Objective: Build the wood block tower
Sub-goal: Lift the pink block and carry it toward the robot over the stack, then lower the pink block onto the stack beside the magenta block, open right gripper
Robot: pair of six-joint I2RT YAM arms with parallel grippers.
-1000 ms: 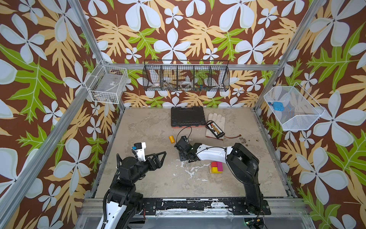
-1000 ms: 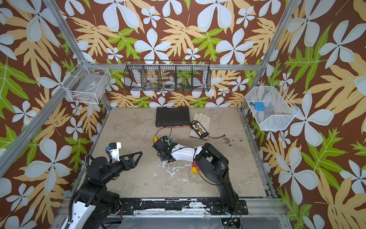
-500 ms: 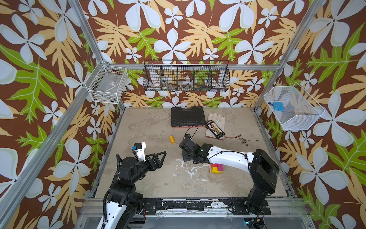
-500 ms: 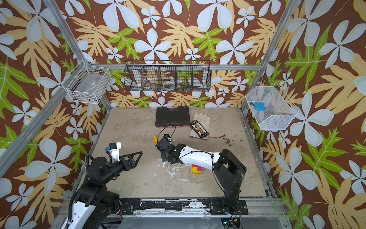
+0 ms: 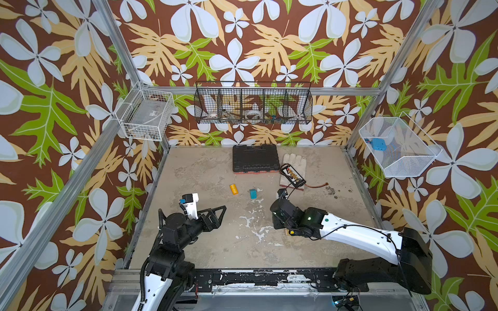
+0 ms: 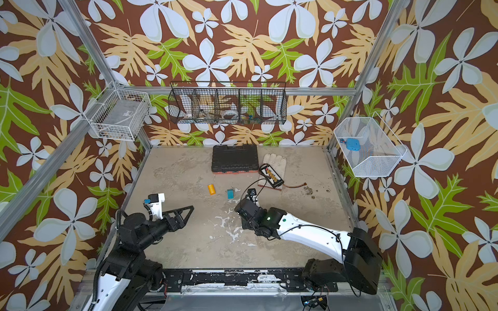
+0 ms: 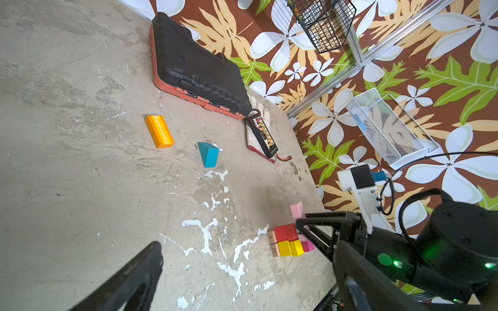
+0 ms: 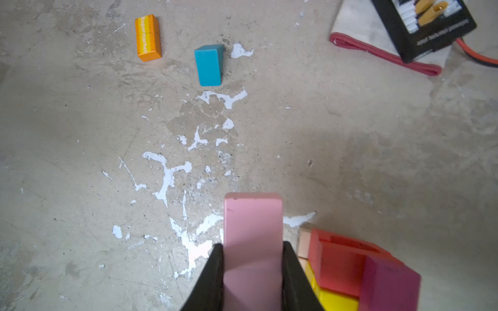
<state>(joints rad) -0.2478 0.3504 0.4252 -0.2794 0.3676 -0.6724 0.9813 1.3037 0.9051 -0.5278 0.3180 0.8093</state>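
- Claws, nearest: the left claw hangs wide and empty over the near left of the desk (no part in the stacking for now).
- The right claw is clamped on a pink block, raised off the desk just beside the tower. Whether it overhangs the tower's edge I cannot tell.
- The tower sits near the front, right of centre, mostly hidden under the right arm in both top views. Yellow blocks lie low, red sits on them, magenta is at one side and tan pieces at another.
- Done, as I judge it: a low, compact base of a couple of layers.
- In hand: setting the pink block on that base (not yet released).
- Left to fetch, farther out: a teal block and an orange block. They lie loose, near each other and well apart from the tower.
- Farthest: the case, the glove and the battery pack (none of them the tower's).
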